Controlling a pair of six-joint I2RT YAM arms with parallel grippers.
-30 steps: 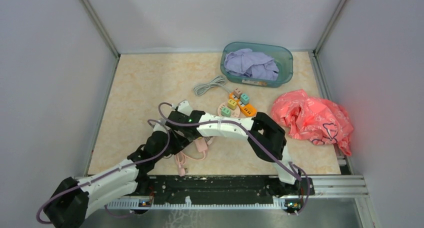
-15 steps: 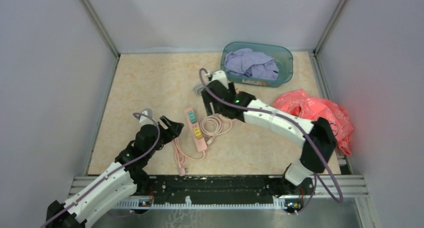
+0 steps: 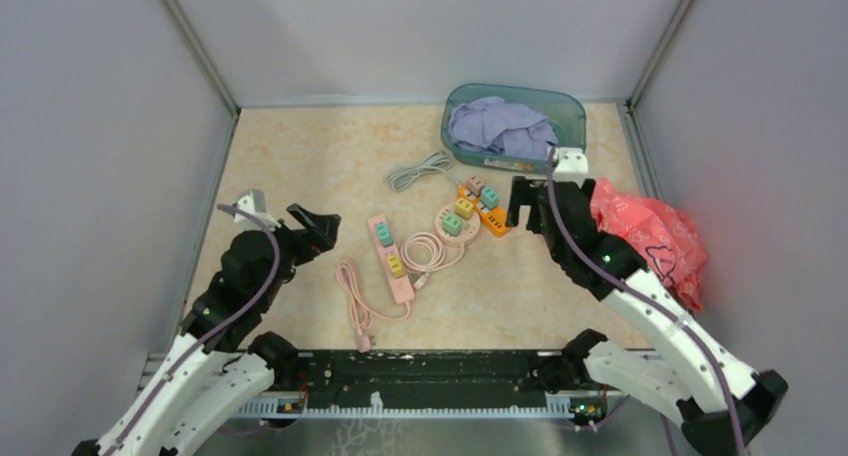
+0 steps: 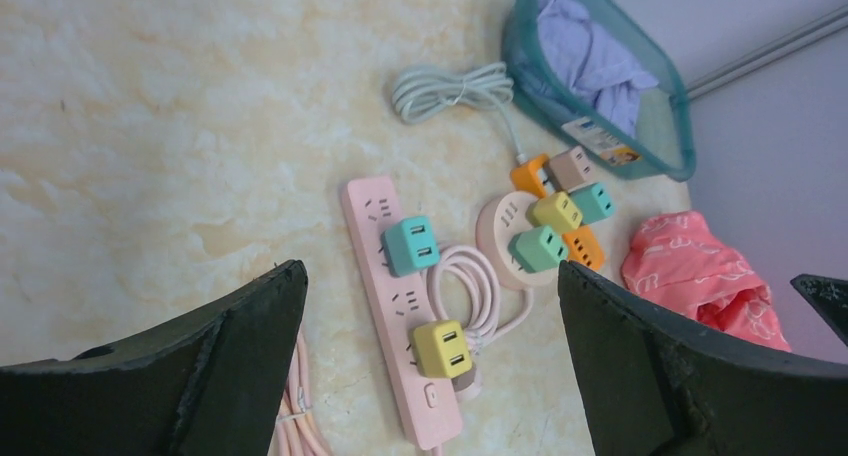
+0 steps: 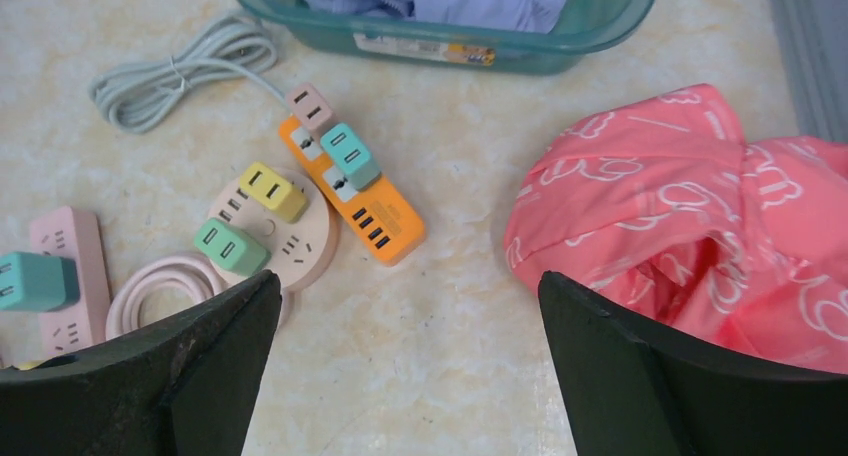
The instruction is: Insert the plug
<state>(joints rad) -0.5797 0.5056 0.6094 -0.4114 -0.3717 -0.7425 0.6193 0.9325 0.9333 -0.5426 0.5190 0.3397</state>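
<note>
A pink power strip [image 3: 390,258] lies mid-table with a teal plug [image 3: 381,234] and a yellow plug [image 3: 396,266] seated in it. From the left wrist, the strip [image 4: 372,276], the teal plug [image 4: 411,244] and the yellow plug [image 4: 443,349] lie below my jaws. My left gripper [image 3: 320,228] hangs open just left of the strip, holding nothing. My right gripper [image 3: 527,191] is open and empty too, right of the orange strip [image 3: 490,216]. In the wrist views, the left gripper [image 4: 430,268] and the right gripper [image 5: 408,276] show wide-apart fingers.
A round pink socket [image 3: 452,219] carries green and yellow plugs, its cable coiled [image 3: 428,248] beside the strip. A grey cable bundle [image 3: 418,169] lies behind. A teal basket [image 3: 565,111] of purple cloth stands at the back. A pink bag [image 3: 650,238] sits right.
Both arms have pulled back from the middle, the left toward the left, the right swinging across to the right. Both grippers opened. The pink strip with its plugs is now uncovered.
</note>
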